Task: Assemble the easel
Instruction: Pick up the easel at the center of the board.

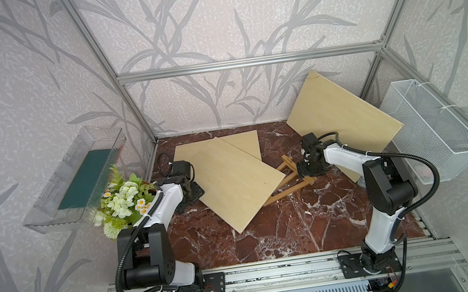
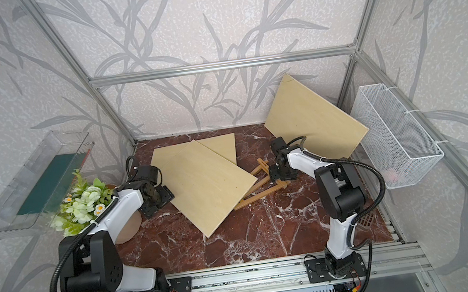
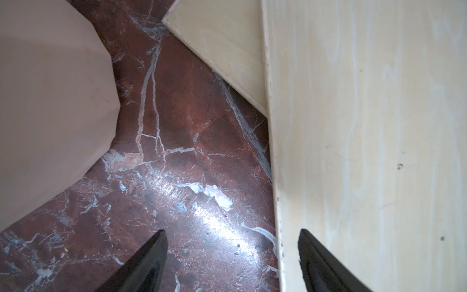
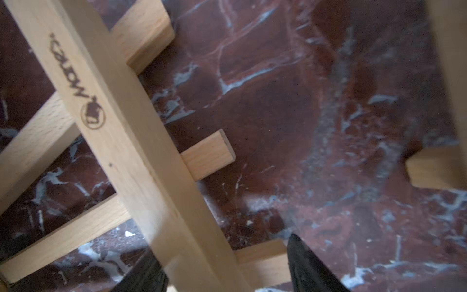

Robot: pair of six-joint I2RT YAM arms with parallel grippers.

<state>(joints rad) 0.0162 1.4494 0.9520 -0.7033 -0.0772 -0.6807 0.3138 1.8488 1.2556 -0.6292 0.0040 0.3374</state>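
Note:
The wooden easel (image 1: 288, 192) (image 2: 261, 196) lies flat on the red marble table, its far part hidden under a large plywood board (image 1: 237, 183). My right gripper (image 1: 306, 171) (image 2: 281, 174) hovers low over the easel's exposed end. In the right wrist view its jaws (image 4: 222, 246) stand open astride the stamped crossbar (image 4: 113, 126), with one fingertip (image 4: 300, 255) apart from the wood. My left gripper (image 1: 193, 195) (image 3: 232, 230) is open at the board's left edge (image 3: 278, 177), holding nothing. One of its fingers hangs over the board, the other over bare table.
A second board (image 1: 244, 142) lies under the large one. A third (image 1: 343, 120) leans in the back right corner. A vase of flowers (image 1: 123, 198) (image 3: 50, 101) stands close by the left arm. A clear bin (image 1: 77, 179) and a white wire basket (image 1: 433, 129) hang on the side walls.

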